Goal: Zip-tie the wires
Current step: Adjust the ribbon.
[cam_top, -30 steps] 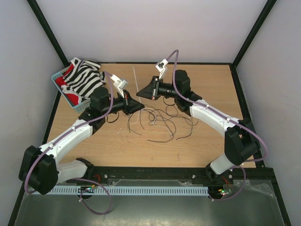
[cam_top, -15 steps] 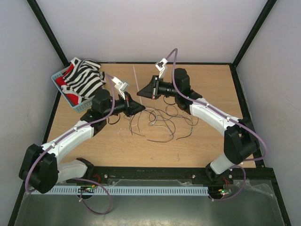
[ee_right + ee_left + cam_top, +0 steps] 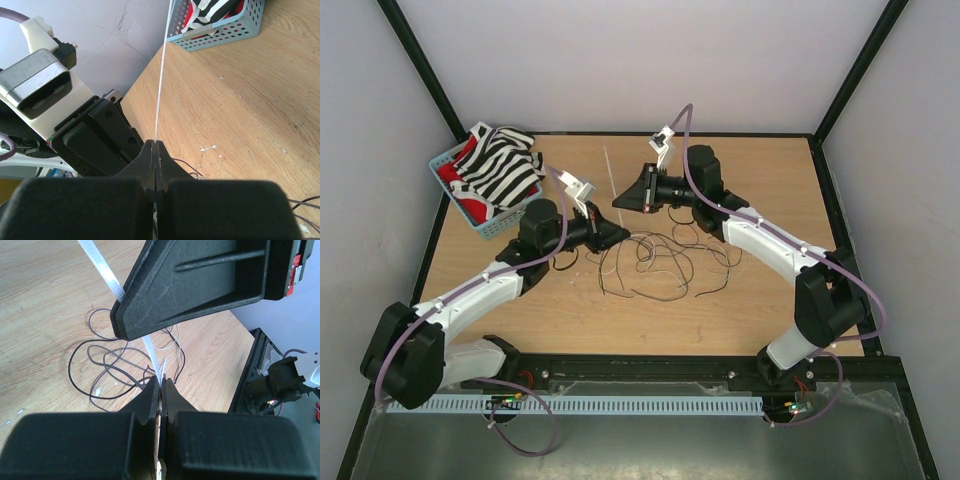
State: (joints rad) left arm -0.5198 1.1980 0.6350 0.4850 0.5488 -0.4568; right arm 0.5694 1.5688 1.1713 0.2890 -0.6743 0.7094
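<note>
Right now I am pinching the zip tie [image 3: 101,267] in both pincers. My left pincer [image 3: 161,382] is closed down to a sliver on one end of the thin white strip. My right pincer [image 3: 155,145] is clamped just as tight on it a little further along, and the two tips are almost touching near the centre of the top view. The rest of the strip is running up toward the upper left of the left wrist frame.

The wires [image 3: 655,262] are gathered at my left tip and hanging down to the table [image 3: 770,180], spread just below and to the right of my tips in the top view. As far as I can tell, they are already sitting inside the strip's loop.

What I am worrying about is the strip: it looks slim and slick, so a pull from either arm could slide it out of one grip or twist it. With my tips this crowded they could knock together, and dragging through the curling strands could scatter them.
</note>
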